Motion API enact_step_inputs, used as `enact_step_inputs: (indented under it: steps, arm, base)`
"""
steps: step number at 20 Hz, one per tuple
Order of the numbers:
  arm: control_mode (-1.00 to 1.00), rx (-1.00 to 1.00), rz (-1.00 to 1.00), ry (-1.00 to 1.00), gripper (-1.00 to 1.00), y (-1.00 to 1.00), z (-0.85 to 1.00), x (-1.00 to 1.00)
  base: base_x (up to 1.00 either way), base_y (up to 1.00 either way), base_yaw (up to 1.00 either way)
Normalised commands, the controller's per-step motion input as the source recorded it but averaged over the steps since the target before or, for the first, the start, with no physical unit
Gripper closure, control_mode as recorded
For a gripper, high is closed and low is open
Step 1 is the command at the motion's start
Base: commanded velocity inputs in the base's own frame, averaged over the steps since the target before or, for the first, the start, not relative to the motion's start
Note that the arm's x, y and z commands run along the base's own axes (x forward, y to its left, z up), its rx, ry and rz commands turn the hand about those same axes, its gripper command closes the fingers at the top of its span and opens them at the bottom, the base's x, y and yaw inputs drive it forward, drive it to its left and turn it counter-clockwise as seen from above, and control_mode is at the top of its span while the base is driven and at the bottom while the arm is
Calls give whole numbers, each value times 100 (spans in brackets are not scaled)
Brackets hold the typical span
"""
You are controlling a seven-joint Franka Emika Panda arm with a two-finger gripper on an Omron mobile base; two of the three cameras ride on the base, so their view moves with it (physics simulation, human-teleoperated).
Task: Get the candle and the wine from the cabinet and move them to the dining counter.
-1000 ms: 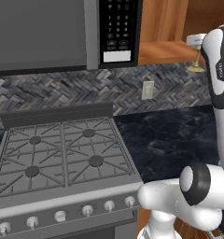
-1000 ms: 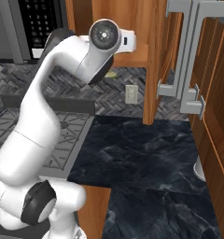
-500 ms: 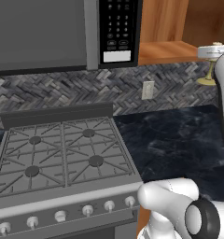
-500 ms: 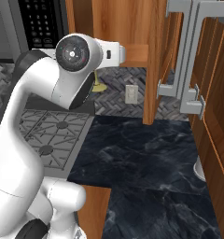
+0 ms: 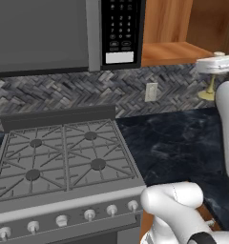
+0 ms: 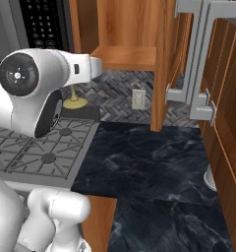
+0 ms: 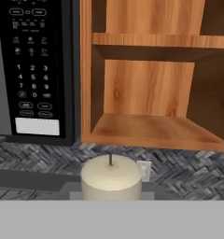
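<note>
Moved: since a second ago I see the arm swung left, away from the cabinet, carrying the candle out with it; the base views themselves have not shifted.
Jaws: pinching the candle; my hand view shows its cream top and wick right at the bottom, just ahead of the camera, though the finger tips themselves are hidden.
Candle: held in the air, upright; in the left base view its brass foot hangs below the white hand, in front of the backsplash and above the black bench. From the right base view the round base sits just past the arm's forearm, over the back edge of the stove.
Cabinet: open, door swung out toward me; its lower shelf is bare wood as far as I can see.
Wine: I cannot find it on the shelf parts in sight.
Surroundings: microwave to the left of the cabinet, wall outlet on the herringbone backsplash.
</note>
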Motion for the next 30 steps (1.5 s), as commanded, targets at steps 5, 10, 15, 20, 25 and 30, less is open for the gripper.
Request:
enact_step_inputs:
  steps: [5,10,15,20,25,30]
  arm:
    - [-100,0,0,-1,100,34,0,-49]
    - [-100,0,0,-4,100,25,-1,-46]
    - [-100,0,0,2,100,17,0,-29]
    - [-100,0,0,7,100,4,0,-18]
    - [-100,0,0,1,100,1,0,-9]
    - [100,0,0,0,100,0,0,0]
  base:
    - [0,0,0]
    - [0,0,0]
    - [0,0,0]
    - [0,0,0]
    - [0,0,0]
    - [0,0,0]
